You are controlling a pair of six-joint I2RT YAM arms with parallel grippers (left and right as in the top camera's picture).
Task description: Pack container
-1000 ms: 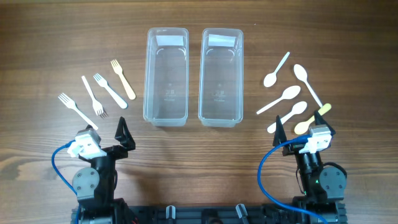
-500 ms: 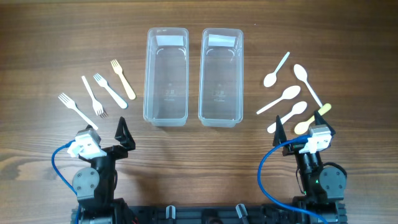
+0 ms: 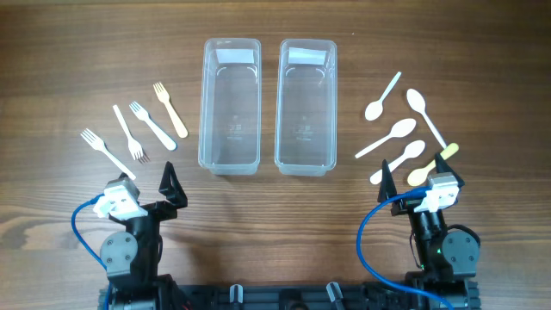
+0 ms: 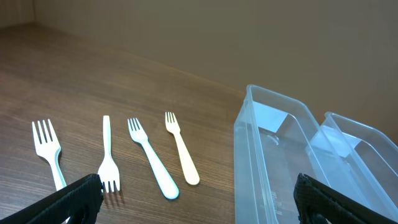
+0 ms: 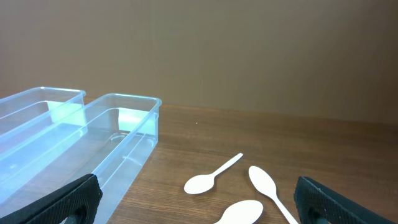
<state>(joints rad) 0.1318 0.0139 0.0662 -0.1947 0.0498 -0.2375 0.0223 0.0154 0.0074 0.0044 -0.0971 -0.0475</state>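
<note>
Two clear empty plastic containers stand side by side at the table's middle, the left one (image 3: pixel 230 112) and the right one (image 3: pixel 306 112). Several plastic forks (image 3: pixel 153 126) lie left of them, one of them cream (image 3: pixel 170 109). Several white spoons (image 3: pixel 387 139) and a yellowish one (image 3: pixel 433 164) lie to the right. My left gripper (image 3: pixel 146 191) is open and empty near the front edge, below the forks. My right gripper (image 3: pixel 419 185) is open and empty, just below the spoons. The left wrist view shows the forks (image 4: pixel 152 165) and both containers (image 4: pixel 273 162). The right wrist view shows spoons (image 5: pixel 211 177) and the containers (image 5: pixel 118 143).
The table is brown wood. Blue cables loop beside each arm base, on the left (image 3: pixel 77 228) and on the right (image 3: pixel 366 245). Bare wood lies between the two arms in front of the containers.
</note>
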